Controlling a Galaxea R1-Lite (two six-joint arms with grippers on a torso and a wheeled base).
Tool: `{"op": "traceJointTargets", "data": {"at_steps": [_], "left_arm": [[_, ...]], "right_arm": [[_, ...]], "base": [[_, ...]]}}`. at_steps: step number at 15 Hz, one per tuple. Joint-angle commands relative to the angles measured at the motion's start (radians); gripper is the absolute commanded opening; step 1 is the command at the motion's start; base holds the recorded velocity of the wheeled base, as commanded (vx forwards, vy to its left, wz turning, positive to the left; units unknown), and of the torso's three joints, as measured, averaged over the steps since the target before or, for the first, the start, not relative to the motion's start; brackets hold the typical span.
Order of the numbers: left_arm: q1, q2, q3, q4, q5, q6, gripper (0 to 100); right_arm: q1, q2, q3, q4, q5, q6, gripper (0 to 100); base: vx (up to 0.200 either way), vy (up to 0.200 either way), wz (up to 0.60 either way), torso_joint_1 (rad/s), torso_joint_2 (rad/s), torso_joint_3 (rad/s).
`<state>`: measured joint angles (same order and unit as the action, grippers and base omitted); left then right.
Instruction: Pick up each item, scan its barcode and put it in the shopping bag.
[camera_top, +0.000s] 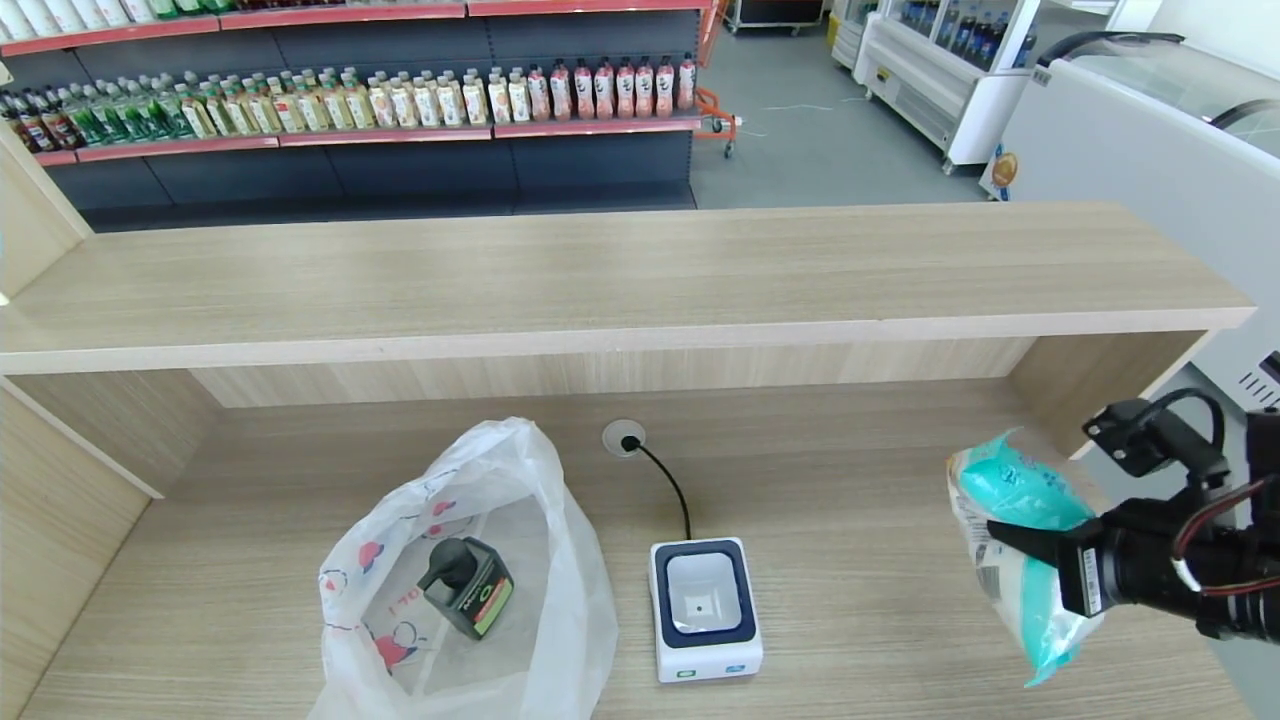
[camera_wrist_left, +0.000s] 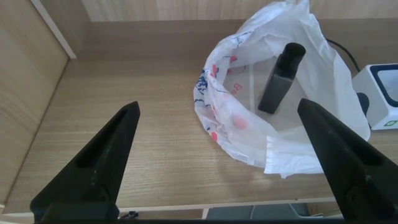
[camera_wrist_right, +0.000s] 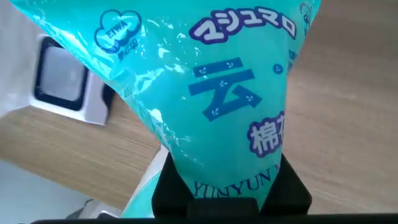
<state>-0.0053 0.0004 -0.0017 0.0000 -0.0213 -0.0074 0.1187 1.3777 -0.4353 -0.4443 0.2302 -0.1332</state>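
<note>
We have the teal packet (camera_top: 1012, 488) held above the right edge of the tabletop (camera_top: 850, 520), the right gripper (camera_top: 1020, 545) with its fingers clenched on the packet's lower half, so the top stands free and the bottom hangs limp; the scanner (camera_top: 703, 607) sits near the middle of the front edge, window up, well apart from the packet; the shopping bag (camera_top: 570, 560) lies open at the front left with a dark bottle (camera_top: 468, 588) already inside; the left gripper (camera_wrist_left: 219, 107) hangs over the front-left corner beside the bag, fingers released and holding nothing. The step in hand, as we judge it, is the scan; we should carry the packet across to just above the window and turn the wrist so its pale printed back faces down, since the barcode is likely there, though we cannot make it out; the film is soft and glossy, so we ought to keep that face flat and hold it steady, and keep the packet off the cable behind the scanner.
</note>
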Motion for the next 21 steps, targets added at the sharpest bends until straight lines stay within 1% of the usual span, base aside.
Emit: {"op": "traceJointTargets", "data": {"at_steps": [1,2,3,4,5,6,7,8,10,12,13,14,15,16,17,19,20,21], "left_arm": [[0.001,0.000,0.000,0.000,0.000,0.000,100],[-0.001,0.000,0.000,0.000,0.000,0.000,100],[-0.001,0.000,0.000,0.000,0.000,0.000,100],[0.001,0.000,0.000,0.000,0.000,0.000,100],[-0.001,0.000,0.000,0.000,0.000,0.000,100],[0.001,0.000,0.000,0.000,0.000,0.000,100],[0.001,0.000,0.000,0.000,0.000,0.000,100],[0.001,0.000,0.000,0.000,0.000,0.000,100],[0.001,0.000,0.000,0.000,0.000,0.000,100],[0.001,0.000,0.000,0.000,0.000,0.000,100],[-0.001,0.000,0.000,0.000,0.000,0.000,100],[0.001,0.000,0.000,0.000,0.000,0.000,100],[0.001,0.000,0.000,0.000,0.000,0.000,100],[0.001,0.000,0.000,0.000,0.000,0.000,100],[0.001,0.000,0.000,0.000,0.000,0.000,100],[0.001,0.000,0.000,0.000,0.000,0.000,100],[0.001,0.000,0.000,0.000,0.000,0.000,100],[-0.001,0.000,0.000,0.000,0.000,0.000,100]], "right_arm": [[0.087,-0.193,-0.066,-0.019,0.132,-0.003,0],[0.113,-0.206,-0.102,-0.065,0.170,-0.005,0],[0.147,-0.196,-0.123,-0.145,0.190,-0.009,0],[0.190,-0.169,-0.141,-0.272,0.210,-0.039,0],[0.216,-0.123,-0.146,-0.422,0.258,-0.123,0],[0.228,-0.098,-0.146,-0.504,0.310,-0.167,0],[0.236,-0.049,-0.161,-0.628,0.451,-0.249,0],[0.237,-0.023,-0.177,-0.682,0.523,-0.284,0],[0.239,0.018,-0.186,-0.797,0.592,-0.263,0],[0.233,0.011,-0.172,-0.798,0.594,-0.125,0],[0.233,0.006,-0.178,-0.765,0.590,-0.019,0],[0.231,-0.005,-0.195,-0.703,0.584,0.067,0],[0.231,-0.005,-0.195,-0.703,0.584,0.067,0],[0.239,-0.081,-0.241,-0.465,0.594,0.179,0],[0.245,-0.101,-0.269,-0.370,0.627,0.191,0],[0.262,-0.106,-0.280,-0.333,0.644,0.196,0],[0.288,-0.106,-0.278,-0.333,0.643,0.195,0],[0.291,-0.106,-0.275,-0.337,0.643,0.193,0]], "base": [[0.000,0.000,0.00,0.000,0.00,0.000],[0.000,0.000,0.00,0.000,0.00,0.000],[0.000,0.000,0.00,0.000,0.00,0.000],[0.000,0.000,0.00,0.000,0.00,0.000],[0.000,0.000,0.00,0.000,0.00,0.000],[0.000,0.000,0.00,0.000,0.00,0.000],[0.000,0.000,0.00,0.000,0.00,0.000],[0.000,0.000,0.00,0.000,0.00,0.000],[0.000,0.000,0.00,0.000,0.00,0.000],[0.000,0.000,0.00,0.000,0.00,0.000],[0.000,0.000,0.00,0.000,0.00,0.000],[0.000,0.000,0.00,0.000,0.00,0.000],[0.000,0.000,0.00,0.000,0.00,0.000],[0.000,0.000,0.00,0.000,0.00,0.000],[0.000,0.000,0.00,0.000,0.00,0.000],[0.000,0.000,0.00,0.000,0.00,0.000],[0.000,0.000,0.00,0.000,0.00,0.000],[0.000,0.000,0.00,0.000,0.00,0.000]]}}
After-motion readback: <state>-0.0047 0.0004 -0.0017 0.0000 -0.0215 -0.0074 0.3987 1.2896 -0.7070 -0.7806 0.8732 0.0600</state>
